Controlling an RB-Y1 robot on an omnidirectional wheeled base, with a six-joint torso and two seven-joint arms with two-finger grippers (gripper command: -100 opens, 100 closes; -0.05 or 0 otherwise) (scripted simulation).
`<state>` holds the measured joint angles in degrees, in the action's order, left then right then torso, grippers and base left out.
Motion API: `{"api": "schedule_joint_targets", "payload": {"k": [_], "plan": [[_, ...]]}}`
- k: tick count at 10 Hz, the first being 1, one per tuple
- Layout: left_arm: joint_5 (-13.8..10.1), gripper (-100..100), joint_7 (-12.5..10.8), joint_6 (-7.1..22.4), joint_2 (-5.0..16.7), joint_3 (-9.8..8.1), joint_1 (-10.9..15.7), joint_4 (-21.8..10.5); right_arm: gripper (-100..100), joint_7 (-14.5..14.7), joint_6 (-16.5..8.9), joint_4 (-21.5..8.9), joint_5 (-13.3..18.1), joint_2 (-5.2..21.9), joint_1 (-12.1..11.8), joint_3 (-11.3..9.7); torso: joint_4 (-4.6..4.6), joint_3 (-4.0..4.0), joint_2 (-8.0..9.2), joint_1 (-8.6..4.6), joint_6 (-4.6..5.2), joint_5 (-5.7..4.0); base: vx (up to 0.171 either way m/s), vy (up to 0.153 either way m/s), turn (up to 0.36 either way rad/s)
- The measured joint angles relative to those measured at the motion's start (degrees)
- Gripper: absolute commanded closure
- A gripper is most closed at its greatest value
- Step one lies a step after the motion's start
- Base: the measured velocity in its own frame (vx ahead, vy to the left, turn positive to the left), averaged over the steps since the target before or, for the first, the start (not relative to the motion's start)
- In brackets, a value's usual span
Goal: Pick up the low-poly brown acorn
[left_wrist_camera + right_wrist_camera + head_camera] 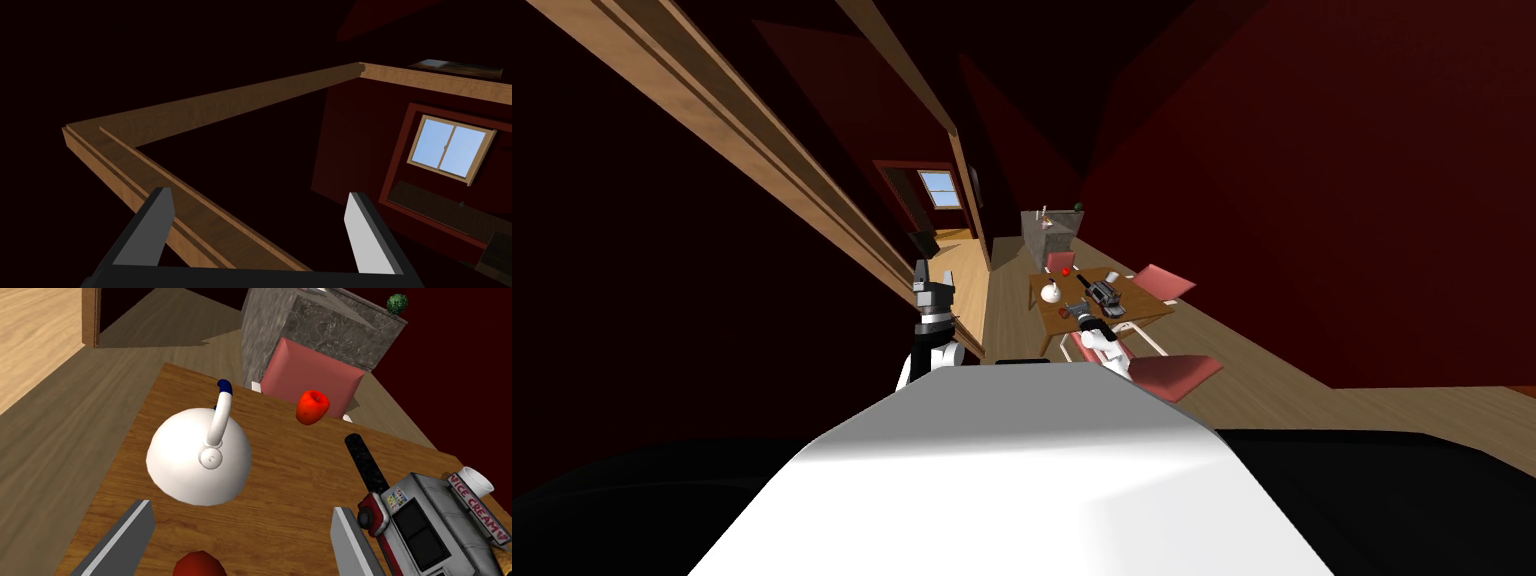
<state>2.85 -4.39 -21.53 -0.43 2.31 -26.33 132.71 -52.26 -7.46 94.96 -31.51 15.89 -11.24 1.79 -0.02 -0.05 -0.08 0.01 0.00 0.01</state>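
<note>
On the wooden table (pixel 280 498) ahead and to your right, the work area is laid out as follows. A grey stone-patterned block (pixel 325 325) stands beyond the table's far end, and a pink-red chair (pixel 305 373) sits between block and table. A white kettle (pixel 197 460) with a blue-tipped handle occupies the left half of the tabletop. A grey boxy toy lettered "ICE CREAM" (pixel 425 523) lies at the right, with a black handle reaching toward the far edge. A red apple (pixel 312 407) rests near the far edge.

The task's thing appears to be the small dark reddish-brown lump (pixel 199 565), the acorn, on the near part of the table just short of the kettle.

Your right gripper (pixel 241 508) hangs over the table with fingers spread wide and nothing held. The acorn sits between them near the gripper body, which suggests an approach lined up for a grasp.

Your left gripper (pixel 260 195) is raised at the left by the wall's wooden trim, clear of the work, fingers wide apart and empty.
</note>
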Motion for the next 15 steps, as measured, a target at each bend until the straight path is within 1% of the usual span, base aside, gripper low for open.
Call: {"api": "schedule_joint_targets", "payload": {"k": [1, 2, 3, 4, 5, 6, 7, 8, 9, 10, 11, 12, 13, 14, 15], "plan": [[0.0, 0, 0.0, 0.0, 0.0, 0.00, 0.0, 0.0, -100, -1.6, -0.9, -0.7, -0.7, 0.0, 0.3, 0.0, 0.00, 0.01, 0.01, 0.01, 0.00, 0.00, 0.016, 0.009, -0.036], [0.0, 0, 0.0, 0.0, 0.0, 0.00, 0.0, 0.0, -100, -3.2, -2.8, -1.7, -1.5, -0.5, 1.1, 0.4, 0.00, 0.00, 0.00, 0.02, 0.00, 0.00, 0.013, 0.008, -0.021], [0.0, 0, 0.0, 0.0, 0.0, 0.00, 0.0, 0.0, -100, -4.7, -3.8, -2.7, -2.3, -0.3, 1.5, 0.3, 0.00, 0.01, 0.02, 0.01, 0.00, 0.00, 0.015, 0.005, -0.042], [0.0, 0, 0.0, 0.0, 0.0, 0.00, 0.0, 0.0, -100, -6.3, -5.1, -4.0, -3.5, -0.3, 2.5, 0.4, 0.00, 0.01, 0.01, 0.00, 0.00, 0.00, 0.014, 0.005, -0.019], [0.0, 0, 0.0, 0.0, 0.0, 0.00, 0.0, 0.0, -100, -7.8, -5.7, -5.4, -4.4, 0.0, 2.8, 0.1, 0.00, 0.01, 0.02, -0.01, 0.00, 0.00, 0.014, 0.004, -0.045], [0.0, 0, 0.0, 0.0, 0.0, 0.00, 0.0, 0.0, -100, -9.4, -6.7, -7.1, -5.7, 0.1, 4.0, 0.1, 0.00, 0.01, 0.01, -0.01, 0.00, 0.00, 0.013, 0.003, -0.018], [0.0, 0, 0.0, 0.0, 0.0, 0.00, 0.0, 0.0, -100, -11.0, -7.7, -8.1, -6.4, 0.2, 4.4, 0.2, 0.00, 0.01, 0.02, -0.02, 0.00, 0.00, 0.017, 0.001, -0.037], [0.0, 0, 0.0, 0.0, 0.0, 0.00, 0.0, 0.0, -100, -12.6, -9.0, -9.4, -7.6, 0.5, 5.4, 0.2, 0.00, 0.00, 0.01, -0.02, 0.00, 0.00, 0.013, 0.000, -0.018], [0.0, 0, 0.0, 0.0, 0.0, 0.00, 0.0, 0.0, -100, -14.1, -9.7, -10.9, -8.3, 0.6, 6.0, 0.1, 0.00, 0.01, 0.02, -0.03, 0.00, 0.00, 0.017, -0.003, -0.036], [0.0, 0, 0.0, 0.0, 0.0, 0.00, 0.0, 0.0, -100, -15.7, -10.9, -12.6, -9.8, 1.1, 7.2, 0.1, 0.00, 0.00, 0.00, -0.04, 0.00, 0.00, 0.016, -0.002, -0.018], [0.0, 0, 0.0, 0.0, 0.0, 0.00, 0.0, 0.0, -100, -17.1, -11.6, -13.9, -10.6, 1.2, 7.6, 0.0, 0.00, 0.01, 0.01, -0.04, 0.01, -0.01, 0.018, -0.006, -0.040], [0.0, 0, 0.0, 0.0, 0.0, 0.00, 0.0, 0.0, -100, -18.8, -12.8, -15.6, -11.6, 1.3, 8.9, 0.1, 0.00, 0.00, 0.00, -0.05, 0.00, -0.01, 0.017, -0.003, -0.019], [0.0, 0, 0.0, 0.0, 0.0, 0.00, 0.0, 0.0, -100, -20.2, -13.8, -16.8, -12.4, 1.5, 9.5, 0.2, 0.00, 0.00, 0.01, -0.04, 0.01, -0.01, 0.020, -0.010, -0.043], [0.0, 0, 0.0, 0.0, 0.0, 0.00, 0.0, 0.0, -100, -21.7, -14.6, -18.7, -14.2, 2.1, 10.5, -0.1, 0.00, 0.00, -0.01, -0.07, 0.01, -0.01, 0.017, -0.009, -0.017], [0.0, 0, 0.0, 0.0, 0.0, 0.00, 0.0, 0.0, -100, -23.0, -15.4, -19.6, -14.5, 2.1, 10.9, 0.0, 0.00, 0.01, 0.01, -0.06, 0.01, -0.01, 0.021, -0.009, -0.035]]}}
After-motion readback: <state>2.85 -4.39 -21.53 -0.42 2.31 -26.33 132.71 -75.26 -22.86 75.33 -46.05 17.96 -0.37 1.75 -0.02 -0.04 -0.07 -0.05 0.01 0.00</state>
